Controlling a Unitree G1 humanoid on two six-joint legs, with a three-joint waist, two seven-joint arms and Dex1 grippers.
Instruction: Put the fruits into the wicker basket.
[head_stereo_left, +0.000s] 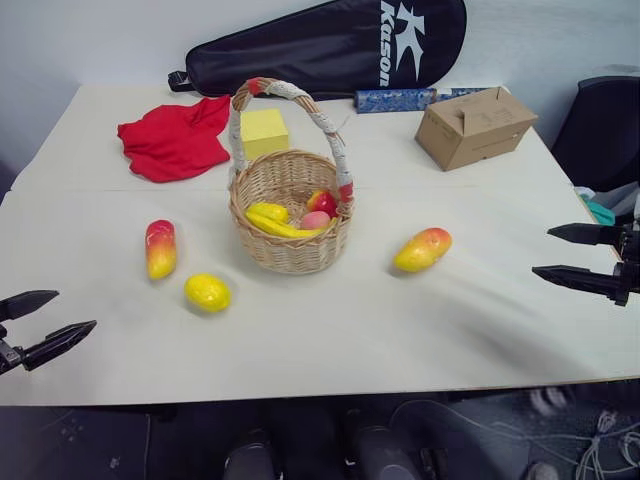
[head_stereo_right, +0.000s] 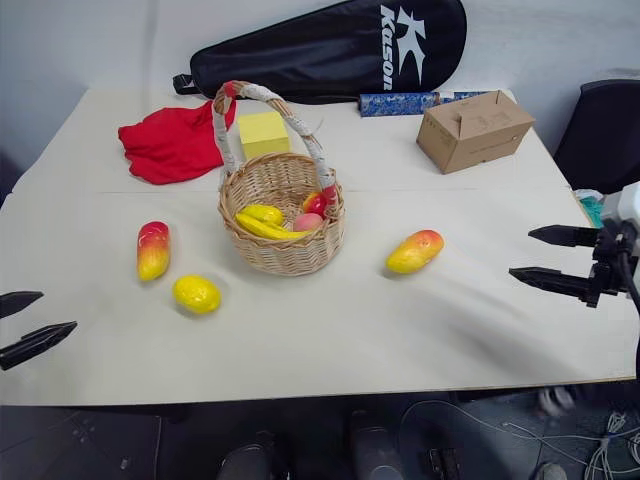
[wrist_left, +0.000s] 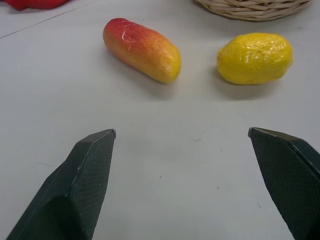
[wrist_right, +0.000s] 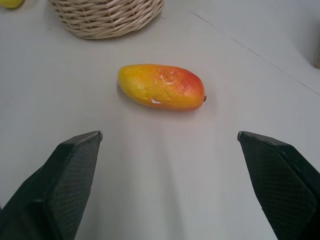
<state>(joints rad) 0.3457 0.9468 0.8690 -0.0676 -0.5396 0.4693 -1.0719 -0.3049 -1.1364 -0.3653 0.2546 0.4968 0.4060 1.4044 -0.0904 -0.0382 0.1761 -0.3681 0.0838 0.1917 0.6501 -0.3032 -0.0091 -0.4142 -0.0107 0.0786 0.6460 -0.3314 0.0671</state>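
Grippers (head_stereo_left: 35, 330) (head_stereo_left: 585, 257) spread at table (head_stereo_left: 400, 340) edges.

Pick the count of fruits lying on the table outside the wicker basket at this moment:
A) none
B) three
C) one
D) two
B: an elongated red-and-yellow fruit and a lemon lie on the basket's left, and an oval mango-like fruit lies on its right, all on the table outside the wicker basket.
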